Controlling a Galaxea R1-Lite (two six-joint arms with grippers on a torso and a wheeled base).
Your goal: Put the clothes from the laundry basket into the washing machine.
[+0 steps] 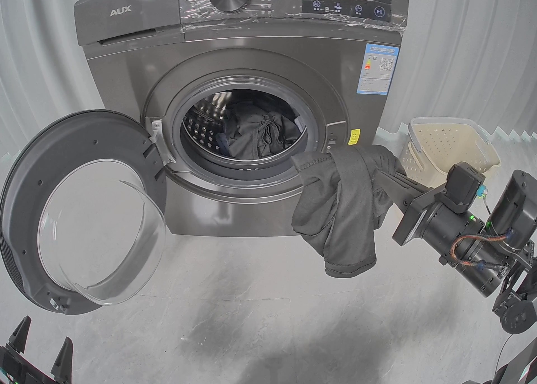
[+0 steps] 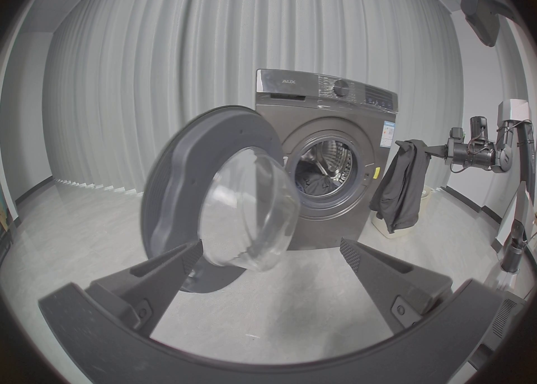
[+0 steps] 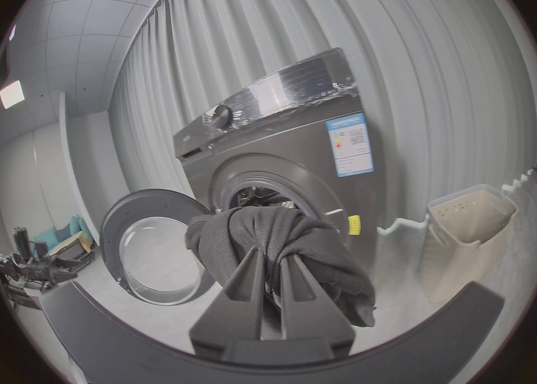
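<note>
A dark grey garment (image 1: pixel 341 206) hangs in the air, bunched at the top and drooping in loose folds. It is just outside the washer's (image 1: pixel 240 66) round opening, at about 4 o'clock from it, with its upper edge near the opening's rim. The right claw (image 3: pixel 272 267) is clamped on the top of the garment, its two fingers pressed close together with cloth pinched between them and spilling over both sides. The arm behind it reaches in from 4 o'clock.

Inside the drum lies a heap of dark clothes (image 1: pixel 257 133), resting low against the back. The washer's door (image 1: pixel 84 211) is swung fully open to 8 o'clock of the opening, with its clear domed window facing outward.

A pale, perforated basket (image 1: pixel 417 161) stands on the floor (image 1: pixel 251 301) at 3 o'clock of the washer, close to its side and just behind the right arm.

The left claw (image 1: pixel 46 332) sits low at 7 o'clock, well apart from the garment, its fingers spread wide with nothing between them, pointing toward the open door.
</note>
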